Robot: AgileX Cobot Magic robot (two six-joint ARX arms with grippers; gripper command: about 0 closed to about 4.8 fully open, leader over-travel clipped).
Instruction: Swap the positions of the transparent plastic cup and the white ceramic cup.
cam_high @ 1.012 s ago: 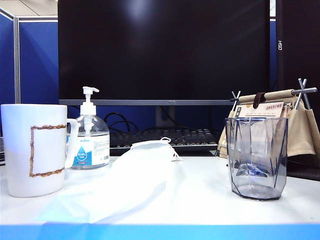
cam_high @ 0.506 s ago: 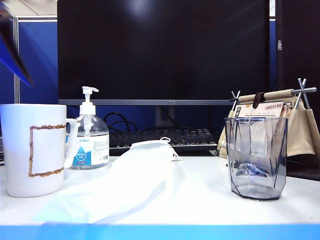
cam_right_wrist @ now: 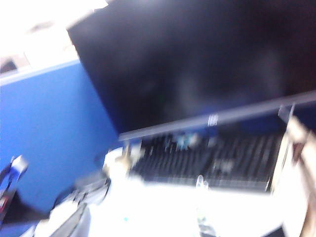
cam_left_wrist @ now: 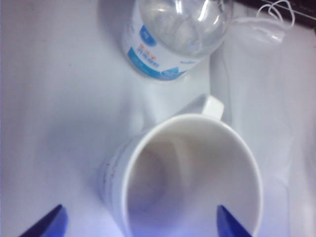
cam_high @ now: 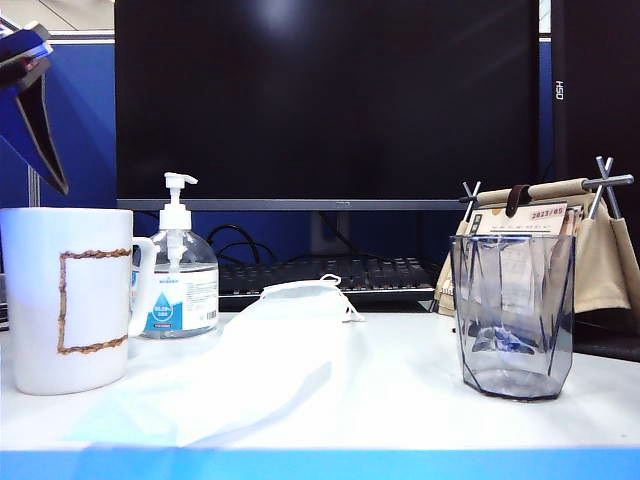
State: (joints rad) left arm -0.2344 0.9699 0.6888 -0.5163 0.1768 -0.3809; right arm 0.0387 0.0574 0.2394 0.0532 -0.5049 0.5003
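Exterior view: the white ceramic cup (cam_high: 70,298) stands near the left edge of the tabletop (cam_high: 420,390), with its handle on the right. Up above it, at the top left, hangs the left gripper (cam_high: 30,95), not touching the cup. Only one dark finger (cam_high: 45,135) shows clearly there.

Left wrist view looks straight down into the white ceramic cup (cam_left_wrist: 190,180). Nothing is in it. The two blue fingertips (cam_left_wrist: 49,224) of the left gripper (cam_left_wrist: 140,224) are spread wide, one left of the cup and the other over its mouth, and they hold nothing.

Just beside the cup's handle stands a clear pump bottle (cam_high: 180,275) with a blue label. A white face mask (cam_high: 270,350) lies in the middle of the tabletop.

Near the right edge stands the transparent plastic cup (cam_high: 513,315), well apart from the white cup. It looks empty.

Right wrist view is blurry and shows a dark monitor (cam_right_wrist: 197,64). I cannot see the right gripper's fingers in any view, so I cannot tell how they stand.
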